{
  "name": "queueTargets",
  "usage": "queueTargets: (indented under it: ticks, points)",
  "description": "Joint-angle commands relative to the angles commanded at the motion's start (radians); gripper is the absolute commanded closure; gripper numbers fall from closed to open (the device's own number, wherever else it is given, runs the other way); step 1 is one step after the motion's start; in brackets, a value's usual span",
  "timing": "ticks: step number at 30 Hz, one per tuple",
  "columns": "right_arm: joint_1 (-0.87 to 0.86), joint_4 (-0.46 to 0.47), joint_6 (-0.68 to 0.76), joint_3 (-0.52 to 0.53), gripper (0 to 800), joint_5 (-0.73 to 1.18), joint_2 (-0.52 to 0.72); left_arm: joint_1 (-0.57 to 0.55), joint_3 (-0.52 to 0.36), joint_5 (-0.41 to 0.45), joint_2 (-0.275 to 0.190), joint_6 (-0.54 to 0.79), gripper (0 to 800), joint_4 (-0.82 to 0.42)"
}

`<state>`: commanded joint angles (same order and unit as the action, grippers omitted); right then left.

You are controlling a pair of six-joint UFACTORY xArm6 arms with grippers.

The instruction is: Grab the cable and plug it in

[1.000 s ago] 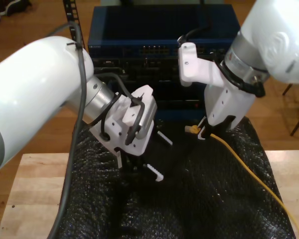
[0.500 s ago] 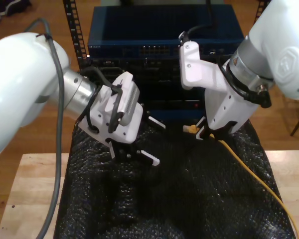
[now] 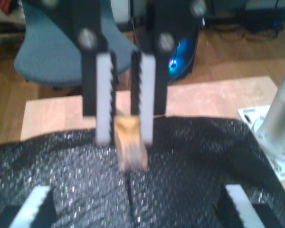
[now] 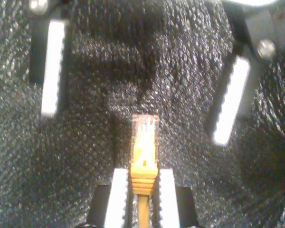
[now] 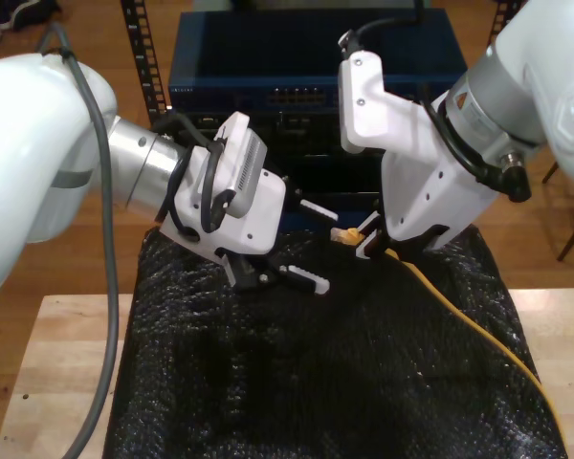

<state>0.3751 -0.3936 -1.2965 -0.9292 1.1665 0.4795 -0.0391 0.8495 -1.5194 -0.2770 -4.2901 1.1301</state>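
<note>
My first tool [image 5: 316,247]: released, with its two toothed fingers [image 3: 38,204] spread wide. It holds nothing and touches nothing, and it hangs over the black padded sheet [image 5: 268,382], on the exterior view's left.
My second tool [image 4: 143,190]: clenched on the cable [image 5: 459,316], gripping the orange boot just behind the plug [image 4: 145,130]. It hangs above the sheet's far edge, on the exterior view's right.
Tool spacing: the tools face each other over the sheet. They are near but apart, and the plug tip stops short of the first tool's open gap.
Plug location: held in the air above the sheet, clear of its surface.
Plug heading: the clear tip projects straight out from the second tool's fingertips and points to the exterior view's left, at the first tool.
Cable long axis: it runs from the second tool down across the sheet to the sheet's near corner, on the exterior view's right.
Count: two arms, two tools, one cable with one plug, one sheet, one table [image 5: 67,382] under the sheet.
</note>
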Motion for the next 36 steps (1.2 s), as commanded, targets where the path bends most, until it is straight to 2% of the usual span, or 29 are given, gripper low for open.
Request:
queueTargets:
  ticks: [7, 10, 15, 23, 36]
  points:
    - [0.0, -0.008, 0.0, -0.002, 796, 0.0, 0.002, 0.003, 0.0, -0.023, 0.0, 0.008, 32, 0.002]
    - [-0.002, -0.008, 0.0, -0.002, 796, 0.0, 0.003, 0.006, 0.0, -0.023, -0.002, 0.029, 94, 0.002]
    - [-0.002, -0.008, 0.002, -0.003, 796, 0.002, 0.005, 0.051, 0.003, -0.023, -0.002, 0.037, 128, 0.005]
    - [0.0, -0.008, 0.002, 0.0, 796, 0.002, -0.002, 0.074, 0.029, -0.061, -0.002, 0.037, 136, 0.008]
    - [0.003, -0.032, 0.0, -0.003, 796, 0.002, -0.005, 0.077, 0.026, -0.074, 0.0, 0.037, 176, 0.021]
